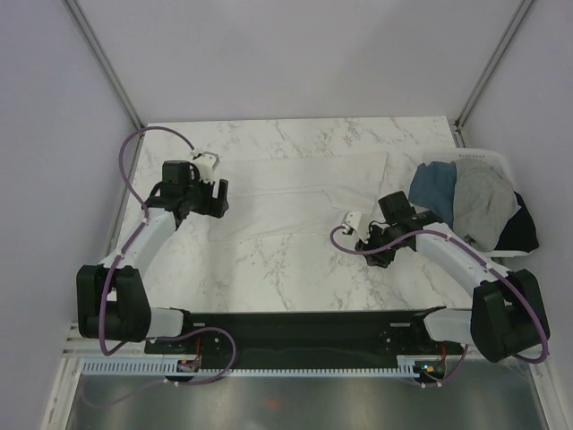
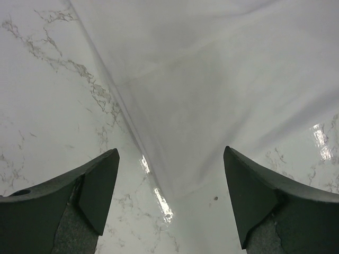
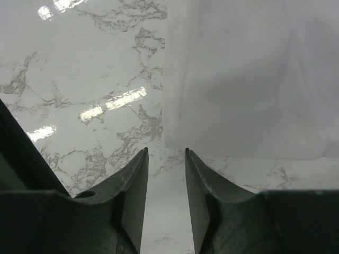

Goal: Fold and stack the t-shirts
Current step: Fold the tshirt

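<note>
Far left: left gripper [image 2: 170, 152] raised well over the worktop [image 1: 269, 269], jaws spread wide and holding nothing, lined up with the left edge of the white t-shirt [image 1: 295, 193].

Middle: lies flat and spread out across the marble, with only a few shallow creases. Looks thin, soft and very light. Probably sags and drapes at once when lifted, and slides easily on the glossy stone. Best taken by pinching a hem or a corner, both layers together, and not the flat middle, too smooth to catch. Needs two holds well apart to keep the fold straight.

Further right: right gripper [image 3: 166, 150] just before the near right corner of the same shirt, jaws narrowed to a small gap, empty, not touching the cloth.

Far right: teal-blue t-shirt [image 1: 434, 184], light grey t-shirt [image 1: 479, 202] and black t-shirt [image 1: 521, 235], crumpled in one loose heap in the white bin [image 1: 488, 154], well apart from both grippers.
</note>
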Action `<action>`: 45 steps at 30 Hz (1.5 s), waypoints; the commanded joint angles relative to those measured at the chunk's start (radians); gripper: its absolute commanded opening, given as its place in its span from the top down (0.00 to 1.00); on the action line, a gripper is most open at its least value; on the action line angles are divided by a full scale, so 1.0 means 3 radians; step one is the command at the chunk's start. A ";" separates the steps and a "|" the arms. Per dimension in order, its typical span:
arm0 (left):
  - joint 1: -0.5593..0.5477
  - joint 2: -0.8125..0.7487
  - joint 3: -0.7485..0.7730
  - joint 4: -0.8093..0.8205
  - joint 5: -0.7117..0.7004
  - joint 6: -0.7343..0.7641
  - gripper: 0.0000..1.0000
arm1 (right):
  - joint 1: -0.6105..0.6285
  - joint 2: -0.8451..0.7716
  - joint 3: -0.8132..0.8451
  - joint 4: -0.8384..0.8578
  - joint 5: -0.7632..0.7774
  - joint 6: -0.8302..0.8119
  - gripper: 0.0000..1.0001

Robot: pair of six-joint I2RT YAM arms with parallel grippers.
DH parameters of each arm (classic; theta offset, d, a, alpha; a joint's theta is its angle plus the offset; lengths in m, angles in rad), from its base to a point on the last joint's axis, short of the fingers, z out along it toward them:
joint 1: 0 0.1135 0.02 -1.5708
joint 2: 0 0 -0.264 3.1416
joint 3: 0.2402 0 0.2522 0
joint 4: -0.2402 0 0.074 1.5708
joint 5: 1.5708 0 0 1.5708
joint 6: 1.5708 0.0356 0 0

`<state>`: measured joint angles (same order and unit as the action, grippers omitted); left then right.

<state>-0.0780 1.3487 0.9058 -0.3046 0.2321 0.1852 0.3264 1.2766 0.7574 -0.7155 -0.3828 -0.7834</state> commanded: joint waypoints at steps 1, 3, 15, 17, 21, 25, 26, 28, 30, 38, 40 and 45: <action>0.0015 0.0035 0.0125 0.0054 -0.0099 0.0032 0.13 | 0.0032 0.0019 -0.0029 -0.0029 0.0059 -0.0150 0.58; 0.0015 0.0080 0.0130 0.0054 -0.0109 0.0027 0.13 | 0.0037 0.0040 -0.0070 0.0012 0.0120 -0.0170 0.58; 0.0015 0.0122 0.0146 0.0049 -0.0155 0.0012 0.13 | 0.0088 0.0249 -0.0193 0.0314 0.0253 -0.0145 0.61; 0.0015 0.0137 0.0136 0.0049 -0.0165 0.0017 0.13 | 0.0093 0.0290 -0.0188 0.0355 0.0269 -0.0140 0.64; 0.0020 0.0168 0.0136 0.0003 -0.0211 -0.0009 0.13 | 0.0103 0.0362 -0.0188 0.0442 0.0264 -0.0124 0.67; 0.0035 0.0219 0.0176 -0.0181 -0.0323 -0.0040 0.13 | 0.0119 0.0367 -0.0183 0.0457 0.0269 -0.0119 0.94; 0.0060 0.0229 0.0181 -0.0262 -0.0374 -0.0040 0.14 | 0.0119 0.0327 -0.0188 0.0452 0.0279 -0.0119 0.99; 0.0091 0.0239 0.0192 -0.0390 -0.0507 0.0042 0.16 | 0.0119 0.0265 -0.0229 0.0452 0.0294 -0.0114 1.00; 0.0091 0.0219 0.0166 -0.0467 -0.0554 0.0093 0.19 | 0.0114 0.0239 -0.0244 0.0462 0.0310 -0.0104 1.00; 0.0101 0.0280 0.0130 -0.0728 -0.0488 0.0140 0.37 | 0.0119 0.0244 -0.0229 0.0513 0.0371 -0.0068 1.00; 0.0127 0.0377 0.0161 -0.0830 -0.0426 0.0129 0.42 | 0.0114 0.0249 -0.0198 0.0513 0.0376 -0.0053 1.00; 0.0194 0.0535 0.0191 -0.0943 -0.0289 0.0119 0.41 | 0.0114 0.0275 -0.0183 0.0529 0.0386 -0.0037 1.00</action>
<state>-0.0334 1.4895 0.9268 -0.5407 0.1013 0.1997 0.3580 1.3674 0.6849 -0.5804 -0.2680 -0.8005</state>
